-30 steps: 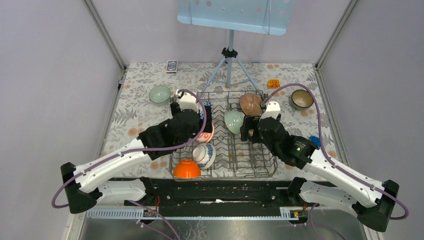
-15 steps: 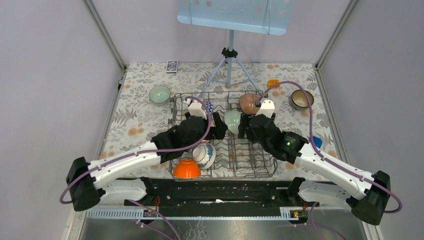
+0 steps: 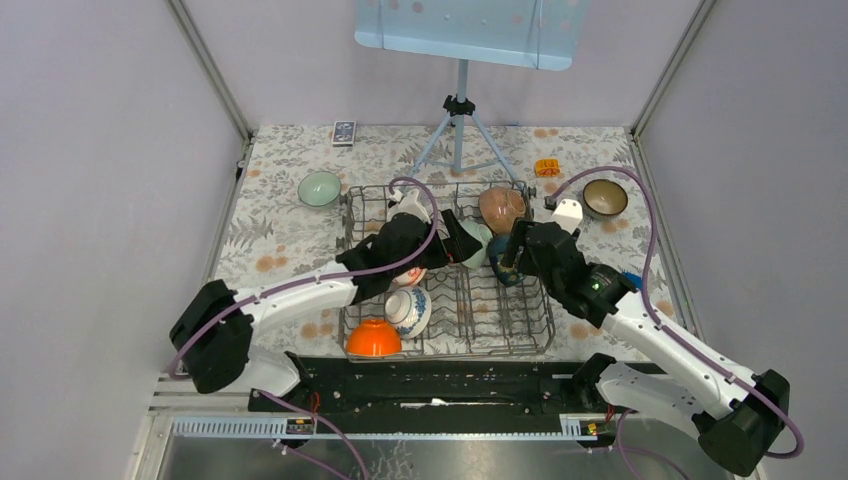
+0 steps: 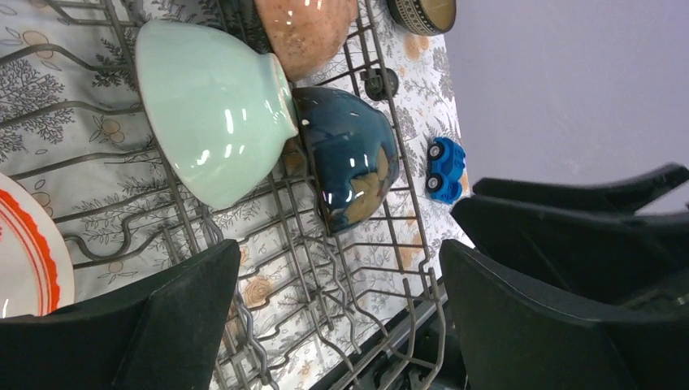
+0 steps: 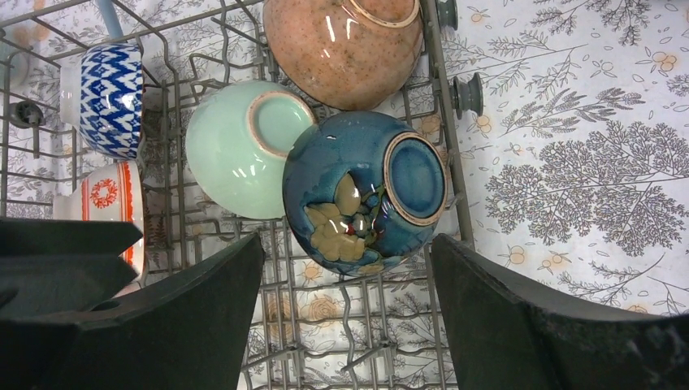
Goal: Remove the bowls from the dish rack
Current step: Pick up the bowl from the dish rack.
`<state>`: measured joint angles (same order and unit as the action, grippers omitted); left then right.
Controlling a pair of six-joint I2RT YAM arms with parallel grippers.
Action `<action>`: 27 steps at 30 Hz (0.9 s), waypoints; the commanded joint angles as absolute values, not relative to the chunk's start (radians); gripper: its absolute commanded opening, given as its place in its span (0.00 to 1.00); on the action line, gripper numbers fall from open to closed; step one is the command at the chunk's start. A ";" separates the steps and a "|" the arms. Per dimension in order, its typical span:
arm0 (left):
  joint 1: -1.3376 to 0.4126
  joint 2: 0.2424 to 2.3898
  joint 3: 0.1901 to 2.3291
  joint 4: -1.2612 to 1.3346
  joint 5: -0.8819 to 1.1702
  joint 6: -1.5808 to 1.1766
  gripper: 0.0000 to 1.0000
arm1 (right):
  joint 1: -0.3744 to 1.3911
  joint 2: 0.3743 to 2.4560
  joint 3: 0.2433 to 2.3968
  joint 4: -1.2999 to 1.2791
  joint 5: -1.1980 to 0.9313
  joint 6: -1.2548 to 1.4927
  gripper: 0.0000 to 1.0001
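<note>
Right gripper (image 5: 348,244) jaws apart over dark blue bowl (image 5: 357,195), on its side in dish rack (image 3: 500,325) touching pale green bowl (image 5: 236,150); left gripper (image 4: 340,248) apart, empty: you centre, close on its walls, lift w/o snagging tines.

The left gripper (image 3: 462,238) swung right to the pale green bowl (image 4: 215,110) (right gripper (image 5: 348,244) over the blue bowl (image 5: 361,191)).
</note>
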<state>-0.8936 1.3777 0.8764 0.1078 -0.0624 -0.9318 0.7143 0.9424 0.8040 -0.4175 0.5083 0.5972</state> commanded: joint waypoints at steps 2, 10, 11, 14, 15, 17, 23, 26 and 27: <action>-0.862 1.442 0.901 0.198 -0.030 -1.036 0.95 | 0.698 0.918 0.787 -0.384 0.467 0.587 0.82; -0.818 1.529 0.926 0.180 -0.069 -1.100 0.92 | 0.696 0.949 0.807 -0.319 0.418 0.572 0.82; -0.805 1.544 0.929 0.185 -0.062 -1.108 0.91 | 0.697 0.962 0.816 -0.314 0.413 0.572 0.82; -0.786 1.566 0.938 0.212 -0.043 -1.122 0.90 | 0.691 1.000 0.849 -0.301 0.405 0.576 0.79; -0.782 1.571 0.940 0.219 -0.042 -1.124 0.89 | 0.689 1.015 0.860 -0.297 0.401 0.579 0.77; -0.775 1.581 0.943 0.244 -0.036 -1.125 0.87 | 0.675 1.046 0.882 -0.287 0.380 0.588 0.73; -0.764 1.615 0.957 0.280 -0.011 -1.127 0.80 | 0.587 1.137 0.932 -0.240 0.269 0.637 0.66; -0.761 1.632 0.958 0.295 -0.009 -1.126 0.77 | 0.547 1.183 0.949 -0.222 0.214 0.658 0.64; -0.760 1.635 0.959 0.295 -0.010 -1.124 0.76 | 0.537 1.196 0.952 -0.213 0.199 0.665 0.63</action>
